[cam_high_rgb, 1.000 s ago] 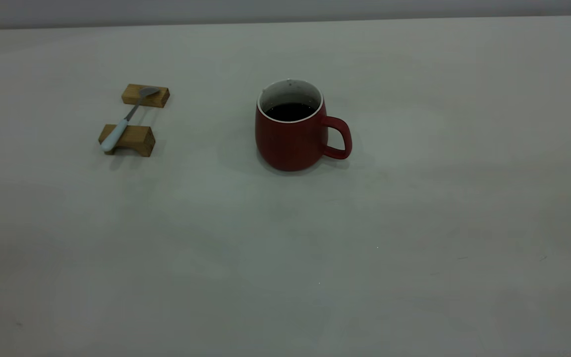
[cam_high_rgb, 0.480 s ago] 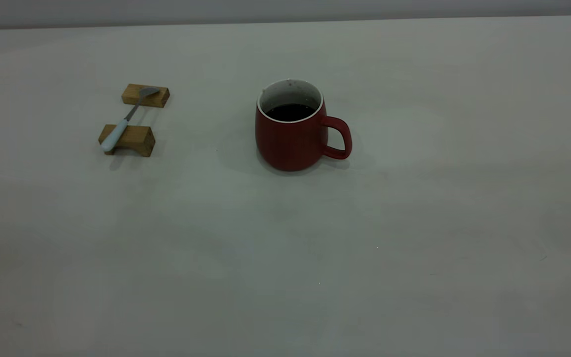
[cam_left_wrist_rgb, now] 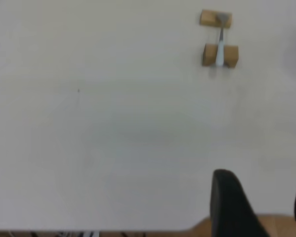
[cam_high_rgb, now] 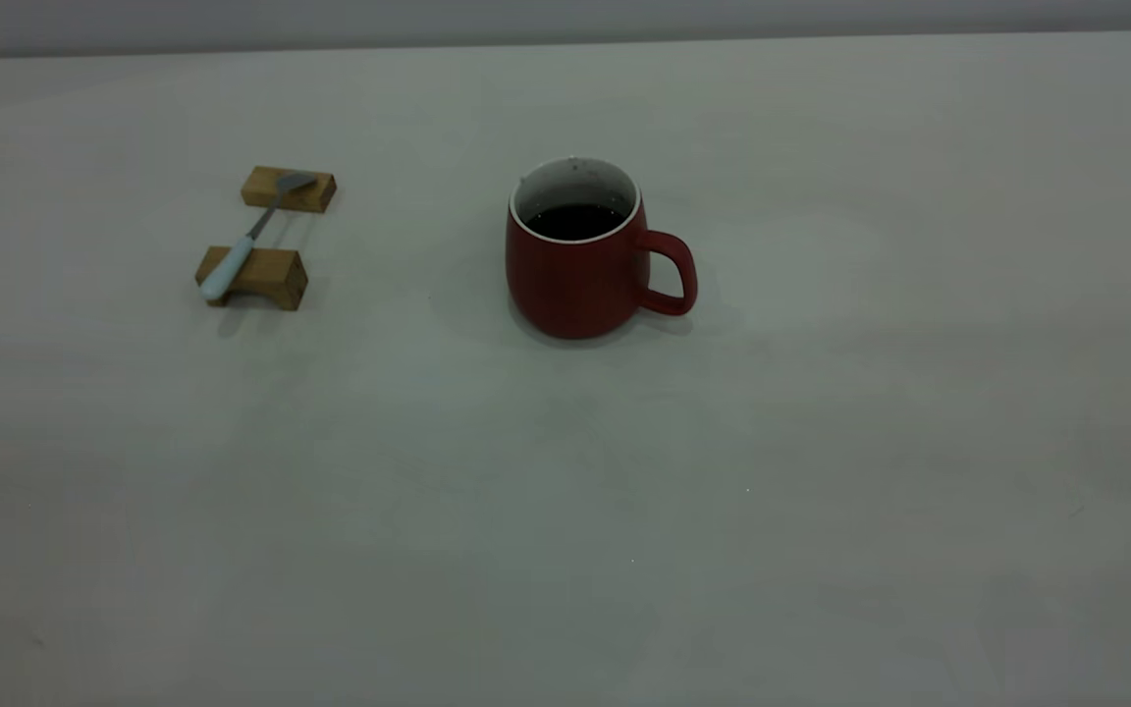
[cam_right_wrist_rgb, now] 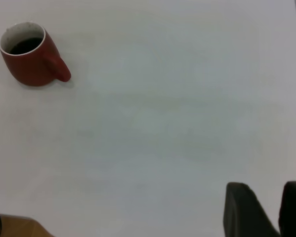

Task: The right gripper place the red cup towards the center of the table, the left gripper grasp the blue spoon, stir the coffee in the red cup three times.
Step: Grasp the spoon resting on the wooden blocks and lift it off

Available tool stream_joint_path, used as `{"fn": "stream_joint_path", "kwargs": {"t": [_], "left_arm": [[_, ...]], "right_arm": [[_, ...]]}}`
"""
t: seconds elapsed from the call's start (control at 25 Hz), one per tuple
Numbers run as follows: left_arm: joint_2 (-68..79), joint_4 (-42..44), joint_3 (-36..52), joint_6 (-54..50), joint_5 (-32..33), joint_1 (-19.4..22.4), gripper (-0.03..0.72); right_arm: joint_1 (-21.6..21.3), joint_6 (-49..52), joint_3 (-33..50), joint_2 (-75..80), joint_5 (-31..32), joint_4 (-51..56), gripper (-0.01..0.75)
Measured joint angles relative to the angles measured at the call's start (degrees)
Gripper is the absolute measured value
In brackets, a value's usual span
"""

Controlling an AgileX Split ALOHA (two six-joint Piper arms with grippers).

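While the red cup [cam_high_rgb: 575, 257] stands upright near the middle of the bench [cam_high_rgb: 821, 442], neither arm reaches into the exterior view. Dark coffee [cam_high_rgb: 575, 221] sits below the cup's white rim, and the red loop handle points away from the spoon's side. Nothing touches the cup.

Well apart from the cup, on the side opposite its handle, the blue spoon [cam_high_rgb: 249, 240] lies across two tan wooden blocks [cam_high_rgb: 253, 278]. Its pale handle rests on the block farther from the bench's back edge, and its grey bowl rests on the other block [cam_high_rgb: 289, 189], which sits a little closer to the cup. The thin metal neck spans the gap between the two blocks.

From the left wrist view, the left tool [cam_left_wrist_rgb: 259, 202] hangs over bare bench far from the spoon [cam_left_wrist_rgb: 220, 44] and its blocks; one black finger [cam_left_wrist_rgb: 232, 205] shows fully and a second only at the picture's border, with a clear gap between them, so the tool is spread and holds nothing.

From the right wrist view, the right tool [cam_right_wrist_rgb: 271, 210] hangs well away from the cup [cam_right_wrist_rgb: 32, 61], on the cup's handle side. Two dark fingers [cam_right_wrist_rgb: 244, 210] show with a narrow gap between them, gripping nothing.
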Motion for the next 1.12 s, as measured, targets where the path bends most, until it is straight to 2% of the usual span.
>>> {"fn": "stream_joint_path", "kwargs": {"t": [0.24,0.32,0.48,0.84,1.12], "left_arm": [[25.24,1.35,-4.41,-0.20,-12.87,0.00,0.594],[34.65,1.39,-6.22,-0.27,-17.65,0.00,0.626],[54.11,1.32,-11.64,-0.27,-25.03,0.00,0.639],[90.17,-3.57,-24.74,3.06,-33.87,-0.67,0.639],[108.88,-5.30,-33.86,4.74,-36.01,-2.19,0.638]], "right_arm": [[0.00,0.00,0.00,0.00,0.00,0.00,0.209],[0.00,0.00,0.00,0.00,0.00,0.00,0.209],[0.00,0.00,0.00,0.00,0.00,0.00,0.209],[0.00,0.05,0.00,0.00,0.00,0.00,0.209],[-0.01,0.05,0.00,0.00,0.00,0.00,0.209]]}}
